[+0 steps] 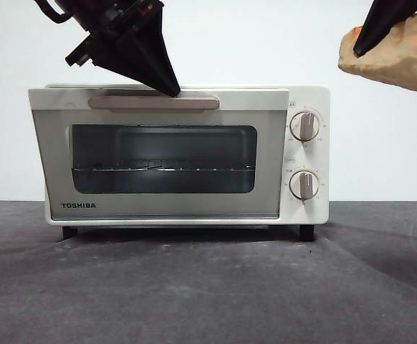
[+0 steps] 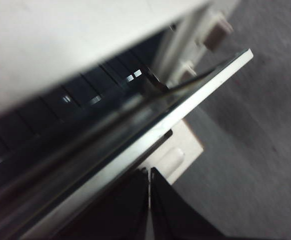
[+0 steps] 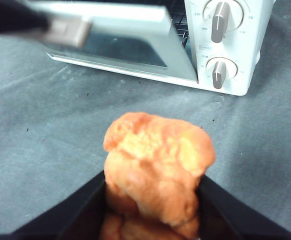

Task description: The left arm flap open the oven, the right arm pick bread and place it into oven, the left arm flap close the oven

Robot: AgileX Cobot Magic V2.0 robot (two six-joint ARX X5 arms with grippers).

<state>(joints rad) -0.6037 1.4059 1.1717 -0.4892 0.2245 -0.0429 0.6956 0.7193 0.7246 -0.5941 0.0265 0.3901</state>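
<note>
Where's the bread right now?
The bread is held in the air by the right gripper, at the front view's upper right, above and to the right of the oven, not yet inside it.

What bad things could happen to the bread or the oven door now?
1. The door is only cracked open, with the left gripper at the handle. It might slip off, and the door could snap shut.
2. The right gripper holds the bread in the air, away from the oven. If it moves in too soon, the bread may bump the door.
3. The lumpy bread could slip and fall onto the table.
</note>
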